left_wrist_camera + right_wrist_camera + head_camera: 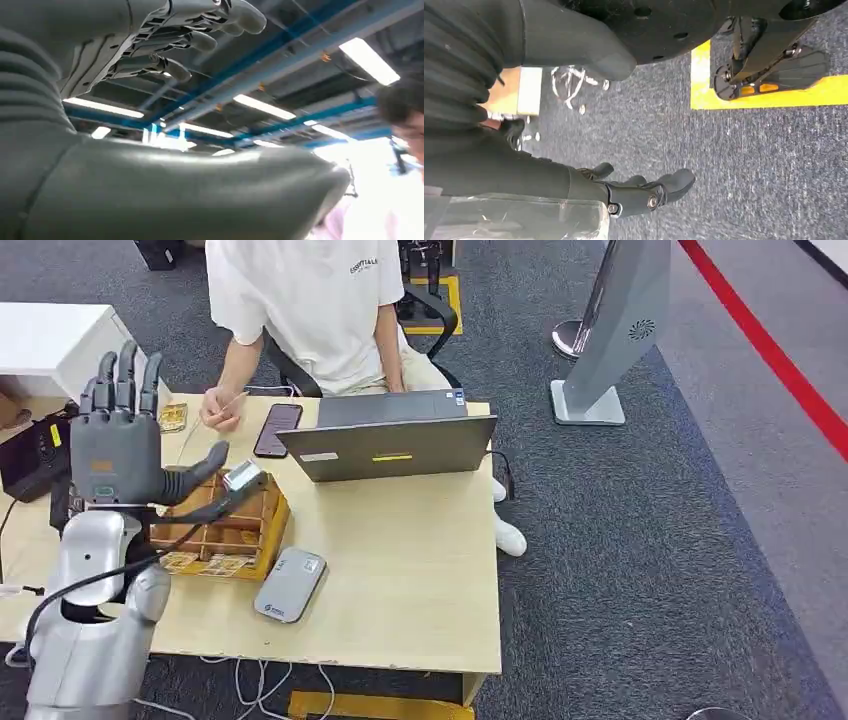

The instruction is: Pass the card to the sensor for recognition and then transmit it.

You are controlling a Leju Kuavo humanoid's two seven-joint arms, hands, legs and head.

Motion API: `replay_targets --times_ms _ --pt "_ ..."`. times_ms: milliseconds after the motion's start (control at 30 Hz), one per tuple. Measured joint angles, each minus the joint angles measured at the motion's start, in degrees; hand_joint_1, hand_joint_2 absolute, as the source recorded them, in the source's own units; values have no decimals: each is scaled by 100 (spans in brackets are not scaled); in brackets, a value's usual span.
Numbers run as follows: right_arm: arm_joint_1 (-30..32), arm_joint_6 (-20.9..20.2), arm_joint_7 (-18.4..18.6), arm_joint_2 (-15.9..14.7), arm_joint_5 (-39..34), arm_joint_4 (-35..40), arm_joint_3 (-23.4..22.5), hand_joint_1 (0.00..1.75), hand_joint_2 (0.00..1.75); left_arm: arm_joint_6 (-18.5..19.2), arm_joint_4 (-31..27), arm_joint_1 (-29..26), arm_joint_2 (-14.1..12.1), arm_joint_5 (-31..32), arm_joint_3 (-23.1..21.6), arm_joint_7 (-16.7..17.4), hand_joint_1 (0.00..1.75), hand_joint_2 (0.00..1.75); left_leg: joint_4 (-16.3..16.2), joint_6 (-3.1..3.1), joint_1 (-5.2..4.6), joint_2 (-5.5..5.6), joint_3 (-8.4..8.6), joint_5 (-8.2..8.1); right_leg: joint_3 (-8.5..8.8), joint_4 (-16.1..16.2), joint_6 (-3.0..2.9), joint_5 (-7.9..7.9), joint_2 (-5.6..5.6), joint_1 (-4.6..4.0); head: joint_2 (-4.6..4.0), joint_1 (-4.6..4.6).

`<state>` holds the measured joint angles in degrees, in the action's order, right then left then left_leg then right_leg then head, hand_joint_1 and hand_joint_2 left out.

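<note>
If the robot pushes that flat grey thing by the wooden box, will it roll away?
Probably not: the grey sensor lies flat with rounded corners, so it would likely slide across the smooth table. It looks thin, so likely light.

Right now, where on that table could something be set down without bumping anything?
The widest bare stretch of the table lies in front of the laptop, right of the grey sensor. It is crowded on the left: the wooden tray, phone and the raised left hand.
</note>
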<state>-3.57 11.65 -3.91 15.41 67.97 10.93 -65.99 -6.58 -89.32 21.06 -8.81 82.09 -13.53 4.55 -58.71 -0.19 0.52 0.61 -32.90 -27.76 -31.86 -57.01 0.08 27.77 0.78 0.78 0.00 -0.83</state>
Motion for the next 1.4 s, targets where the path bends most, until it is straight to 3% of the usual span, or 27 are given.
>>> replay_targets --times_ms 133,333,467,700,833,867,1100,1400 --pt "7 0 39 4 -197 0 -122 0 175 37 -671 -952 -277 40 -338 -238 0 0 1 -7 1 -14 2 -11 -4 0 0 5 15 0 0 0" --pt "5 0 81 7 -271 0 -243 0 175 85 -899 -2065 -837 63 -515 -271 0 0 3 -7 5 -23 -1 -11 -13 0 -3 7 17 -1 0 4" --pt "-7 0 90 7 -240 2 -253 0 175 120 -845 -2281 -959 153 -518 -212 0 0 3 -7 5 -13 1 -10 -5 -1 -3 8 5 -1 0 4" --pt "-6 -2 129 7 -74 2 -253 0 175 157 -213 -2292 -946 365 -421 105 0 0 2 -5 2 -14 1 -8 -5 -1 -1 6 6 -1 0 4" --pt "-6 0 118 7 -61 2 -253 0 175 -184 213 -2157 -837 359 -205 133 0 0 2 -5 2 -13 1 -8 -5 -1 -2 6 5 -1 0 7" --pt "-5 0 114 7 -61 2 -253 0 175 -272 296 -2146 -791 319 -141 96 0 175 2 -5 2 -13 1 -8 -5 -1 -2 6 6 -1 0 4" --pt "-5 0 103 7 -54 2 -253 0 175 -481 604 -2166 -385 29 252 -175 0 175 2 -5 3 -12 -1 -9 -5 -1 -2 6 5 -1 0 4" --pt "-5 0 118 7 -39 2 -251 0 175 -492 753 -2186 -151 11 422 -216 0 175 2 -5 3 -11 0 -8 -5 -1 -2 6 5 -1 0 7"
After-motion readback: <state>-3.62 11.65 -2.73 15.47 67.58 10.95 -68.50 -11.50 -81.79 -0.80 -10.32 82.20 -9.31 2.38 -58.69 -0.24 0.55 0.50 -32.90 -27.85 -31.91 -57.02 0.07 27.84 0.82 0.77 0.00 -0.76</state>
